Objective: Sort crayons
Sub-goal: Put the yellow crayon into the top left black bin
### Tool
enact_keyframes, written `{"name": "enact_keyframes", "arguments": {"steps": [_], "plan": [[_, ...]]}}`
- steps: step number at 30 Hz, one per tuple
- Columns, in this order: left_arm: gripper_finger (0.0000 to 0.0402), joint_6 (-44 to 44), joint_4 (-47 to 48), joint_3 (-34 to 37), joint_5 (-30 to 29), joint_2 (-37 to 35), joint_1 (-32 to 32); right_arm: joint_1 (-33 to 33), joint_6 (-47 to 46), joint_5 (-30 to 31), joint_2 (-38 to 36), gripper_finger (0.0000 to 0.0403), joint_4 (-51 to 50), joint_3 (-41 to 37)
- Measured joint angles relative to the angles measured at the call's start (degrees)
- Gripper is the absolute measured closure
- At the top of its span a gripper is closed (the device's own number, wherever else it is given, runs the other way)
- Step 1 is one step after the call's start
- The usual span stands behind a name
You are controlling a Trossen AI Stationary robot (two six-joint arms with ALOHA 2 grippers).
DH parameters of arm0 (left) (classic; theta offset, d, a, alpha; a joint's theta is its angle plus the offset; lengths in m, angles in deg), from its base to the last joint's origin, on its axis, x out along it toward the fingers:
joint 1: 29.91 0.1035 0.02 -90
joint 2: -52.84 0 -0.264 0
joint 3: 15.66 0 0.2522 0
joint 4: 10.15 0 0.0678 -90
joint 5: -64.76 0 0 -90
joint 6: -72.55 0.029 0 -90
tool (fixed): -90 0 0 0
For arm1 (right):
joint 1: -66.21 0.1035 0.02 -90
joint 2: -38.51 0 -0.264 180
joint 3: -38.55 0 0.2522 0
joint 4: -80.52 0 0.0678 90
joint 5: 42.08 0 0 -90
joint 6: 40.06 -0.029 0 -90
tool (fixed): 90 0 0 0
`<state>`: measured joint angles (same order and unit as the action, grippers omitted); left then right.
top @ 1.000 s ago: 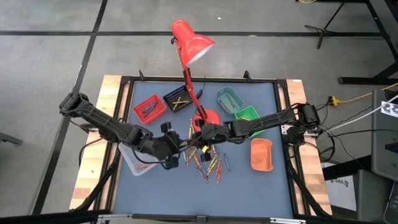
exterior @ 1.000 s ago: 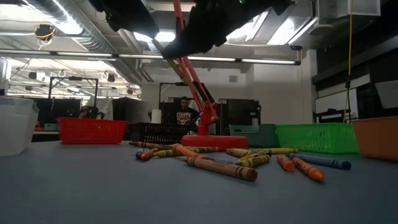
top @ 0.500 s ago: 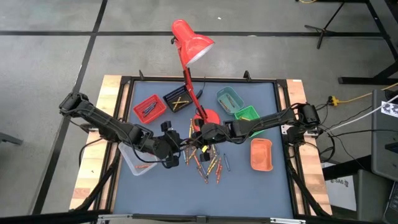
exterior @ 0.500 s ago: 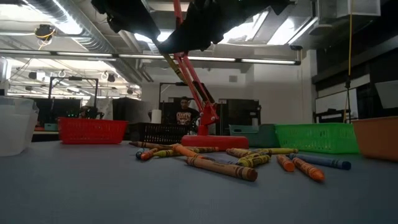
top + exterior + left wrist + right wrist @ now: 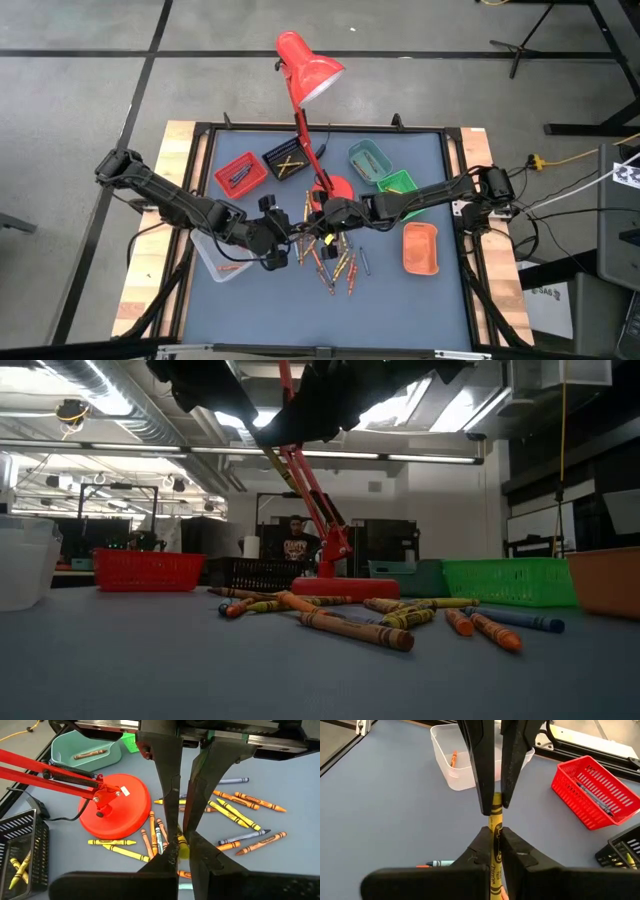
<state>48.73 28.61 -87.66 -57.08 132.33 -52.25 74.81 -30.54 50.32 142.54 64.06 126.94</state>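
Left gripper (image 5: 181,845) clamping slim yellow crayon (image 5: 183,847) | right gripper (image 5: 493,810) pinching the same paper-wrapped stick | loose crayons (image 5: 335,265) lying on matte table (image 5: 400,300)

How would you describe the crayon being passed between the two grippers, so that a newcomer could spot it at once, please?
Start at the red desk lamp's round base in the middle of the table. Just in front of it, above the loose crayons, the left gripper and the right gripper meet tip to tip. The yellow crayon is the only one off the table, clamped at both ends.
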Motion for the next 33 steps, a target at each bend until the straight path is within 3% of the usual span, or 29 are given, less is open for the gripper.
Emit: {"name": "enact_keyframes", "arguments": {"steps": [13, 24, 33], "plan": [[0.0398, 0.05, 0.0, -0.01, 0.0, 0.0, 0.0, 0.0, -0.09, 0.0, 0.0, 0.0382, -0.13, 0.0], [0.0397, 0.12, 0.2, 0.0, -0.02, 0.0, 0.0, 0.02, -0.23, 1.9, -0.04, 0.0284, -1.28, 0.07], [0.0397, 0.14, 5.17, 0.0, -0.34, 0.0, 2.97, 0.0, -0.24, 6.67, -0.07, 0.0265, -14.8, 0.07]]}}
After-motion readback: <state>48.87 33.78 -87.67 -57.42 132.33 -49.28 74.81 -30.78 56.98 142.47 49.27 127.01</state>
